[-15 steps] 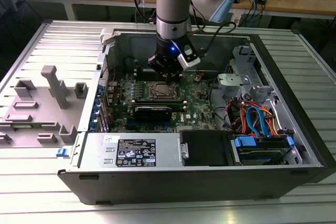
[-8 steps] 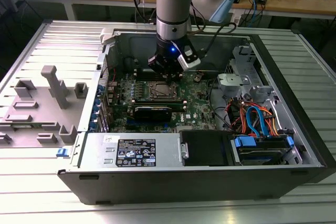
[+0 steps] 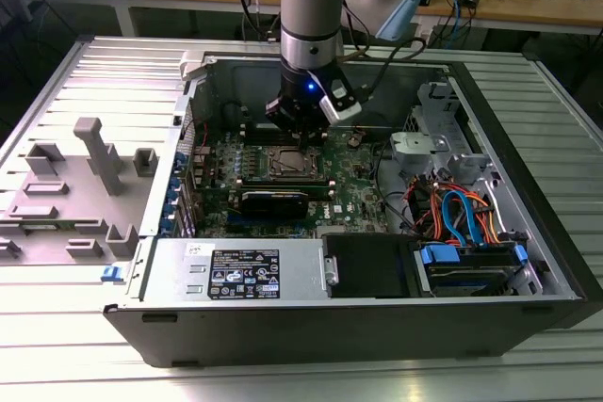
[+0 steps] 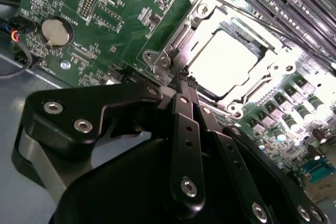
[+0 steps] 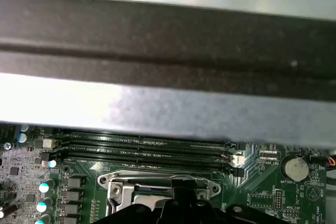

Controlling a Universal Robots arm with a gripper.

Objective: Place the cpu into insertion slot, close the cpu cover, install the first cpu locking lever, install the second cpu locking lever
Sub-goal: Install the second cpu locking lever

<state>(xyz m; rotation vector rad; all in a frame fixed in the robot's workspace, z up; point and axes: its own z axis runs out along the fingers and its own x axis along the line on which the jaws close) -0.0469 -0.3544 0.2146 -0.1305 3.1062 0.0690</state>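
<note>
Hand (image 4: 185, 80) hovering at the socket edge, fingers pressed together and holding nothing.
The cpu (image 4: 227, 59) is sitting in the insertion slot (image 4: 197, 11) on the green motherboard (image 3: 353, 190), with the cpu cover (image 4: 273, 69) lying closed around it; fingertips are meeting just beside the cover's corner.

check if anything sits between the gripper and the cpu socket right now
Nothing visible does. In the second wrist view the gripper hangs right at the edge of the insertion slot, its fingers together. The cpu already lies in the slot, with the cpu cover down around it.
</note>
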